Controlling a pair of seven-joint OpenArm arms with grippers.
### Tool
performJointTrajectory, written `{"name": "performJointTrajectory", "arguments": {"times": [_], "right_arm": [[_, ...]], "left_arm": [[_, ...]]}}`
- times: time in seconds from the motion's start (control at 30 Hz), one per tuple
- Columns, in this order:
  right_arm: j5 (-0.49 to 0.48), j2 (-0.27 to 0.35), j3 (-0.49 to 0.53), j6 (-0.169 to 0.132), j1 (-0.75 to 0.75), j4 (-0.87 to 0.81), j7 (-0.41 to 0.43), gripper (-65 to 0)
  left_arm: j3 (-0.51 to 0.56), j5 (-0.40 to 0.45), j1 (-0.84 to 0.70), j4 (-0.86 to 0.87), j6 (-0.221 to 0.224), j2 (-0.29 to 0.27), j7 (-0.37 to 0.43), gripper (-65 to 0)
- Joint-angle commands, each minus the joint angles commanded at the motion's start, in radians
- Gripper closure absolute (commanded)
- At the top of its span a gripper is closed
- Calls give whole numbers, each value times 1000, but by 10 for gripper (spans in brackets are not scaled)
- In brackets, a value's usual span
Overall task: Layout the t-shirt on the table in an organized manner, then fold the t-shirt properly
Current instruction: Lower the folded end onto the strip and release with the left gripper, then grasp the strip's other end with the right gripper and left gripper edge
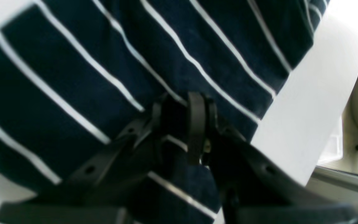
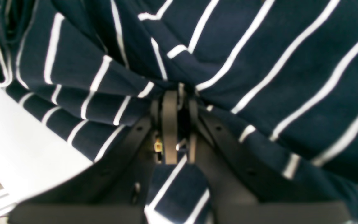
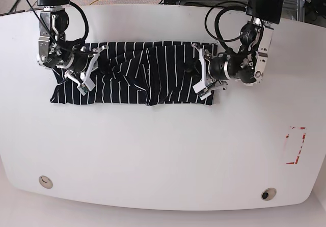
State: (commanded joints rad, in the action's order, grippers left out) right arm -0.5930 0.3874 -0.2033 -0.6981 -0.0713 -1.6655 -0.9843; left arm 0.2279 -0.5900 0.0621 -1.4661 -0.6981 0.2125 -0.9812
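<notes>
- Pinching bunched cloth, my right gripper [image 2: 179, 102] and left gripper [image 1: 182, 105] each clamp the soft dark white-striped t-shirt [image 3: 132, 79].
- I judge layout unfinished; next, pull outward.
- It lies rumpled across the glossy white table's [image 3: 163, 150] far half.

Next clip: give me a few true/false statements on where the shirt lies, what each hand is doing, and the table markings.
1. The t-shirt lies bunched and wrinkled on the table. True.
2. The left hand is open, clear of the fabric. False: it is shut on the t-shirt.
3. The right hand pinches striped cloth. True.
4. The red outline mark is covered by the shirt. False: it lies bare, well away from the shirt.
5. Two round holes sit near the table's edge. True.
</notes>
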Motion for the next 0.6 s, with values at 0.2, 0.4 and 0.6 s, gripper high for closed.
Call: {"name": "performJointTrajectory", "arguments": {"times": [0.2,0.4,0.6], "right_arm": [[0,-101,-212,0,71,-187,-227,-136],[2,-138,-440,0,133,-215,-356,-515],[2,-92,-529,0,157,-103,-356,-650]], "left_arm": [[-3,-2,-5,46,0,21,0,-82],[-3,-2,-17,41,0,21,0,-82],[-5,-2,-18,41,0,35,-2,-82]]}}
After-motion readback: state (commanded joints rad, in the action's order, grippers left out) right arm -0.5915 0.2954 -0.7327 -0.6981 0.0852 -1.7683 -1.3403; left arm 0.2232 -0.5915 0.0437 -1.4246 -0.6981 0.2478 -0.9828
